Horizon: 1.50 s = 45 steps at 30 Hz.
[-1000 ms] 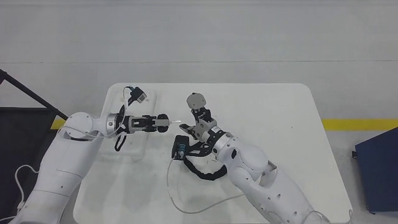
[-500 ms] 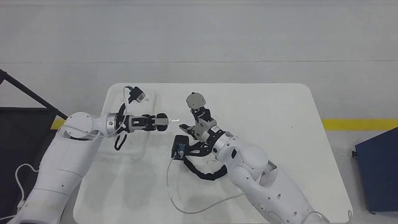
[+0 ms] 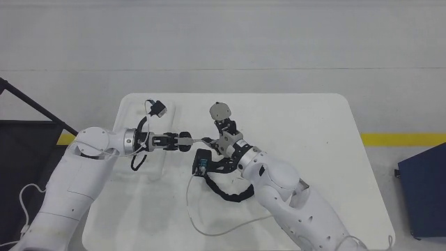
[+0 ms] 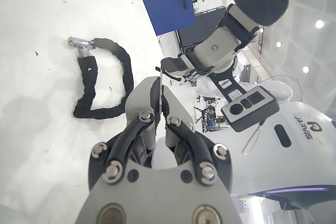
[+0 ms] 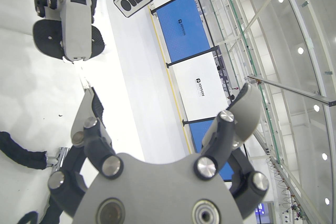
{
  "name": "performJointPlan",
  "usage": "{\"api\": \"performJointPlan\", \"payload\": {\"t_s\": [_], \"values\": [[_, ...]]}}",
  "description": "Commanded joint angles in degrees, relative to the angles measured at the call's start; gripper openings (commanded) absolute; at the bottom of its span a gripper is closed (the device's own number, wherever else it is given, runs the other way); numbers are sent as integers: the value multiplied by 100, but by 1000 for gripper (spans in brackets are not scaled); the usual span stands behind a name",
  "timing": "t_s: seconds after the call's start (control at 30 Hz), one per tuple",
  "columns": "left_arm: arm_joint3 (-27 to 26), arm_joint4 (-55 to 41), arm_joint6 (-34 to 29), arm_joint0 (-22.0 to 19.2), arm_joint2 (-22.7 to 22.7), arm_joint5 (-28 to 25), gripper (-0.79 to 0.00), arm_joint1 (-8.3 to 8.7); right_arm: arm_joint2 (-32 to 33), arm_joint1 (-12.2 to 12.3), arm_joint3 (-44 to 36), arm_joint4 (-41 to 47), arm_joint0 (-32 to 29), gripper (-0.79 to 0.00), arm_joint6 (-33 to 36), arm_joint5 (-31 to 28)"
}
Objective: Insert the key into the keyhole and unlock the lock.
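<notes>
My left gripper (image 3: 187, 140) (image 4: 160, 83) hangs over the table's middle left, shut on a thin metal key (image 3: 200, 139) (image 4: 160, 89) whose blade points at the right arm. The right gripper (image 3: 216, 127) (image 5: 168, 96) is open, and the key's tip (image 5: 84, 80) almost meets its lower finger (image 5: 88, 104); whether they touch is unclear. The lock is a chain in a black sleeve (image 4: 126, 64) (image 3: 230, 194) with a silver cylinder (image 4: 78, 42) (image 5: 59, 155). It lies flat on the table beneath the right wrist, and no gripper touches it.
A thin white cable (image 3: 191, 213) loops across the white table (image 3: 313, 132) in front of the lock. The table's right half is bare. A dark pole (image 3: 31, 108) slants past the table's left side.
My left gripper has moved right and slightly nearer with the key, closing the gap to the right gripper's finger. The right arm and the lock have barely moved.
</notes>
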Motion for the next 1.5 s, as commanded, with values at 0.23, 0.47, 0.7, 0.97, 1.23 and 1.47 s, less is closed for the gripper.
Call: {"api": "performJointPlan", "payload": {"t_s": [0.23, 0.47, 0.7, 0.97, 1.23, 1.47], "values": [[87, 9, 185, -72, -26, 31, -785, -2, 19, -15, 52, -87, -77, 0, -44, -121], [33, 229, 201, -78, 90, 19, -785, -10, 37, -39, 72, -91, -104, 0, -61, -130], [-31, 375, 208, -44, 150, -33, -785, -6, 88, -55, 86, -142, -133, 0, -51, -113], [-160, 347, 227, 46, 113, -14, -785, 15, 106, -77, 103, -204, -173, 0, -48, -91], [-215, 269, 319, 121, 11, 60, -785, 43, 129, -106, 152, 10, -203, 0, -75, -275], [289, -623, 407, 90, -410, 291, -785, 78, 181, -117, 206, 66, -250, 0, 50, -434]]}}
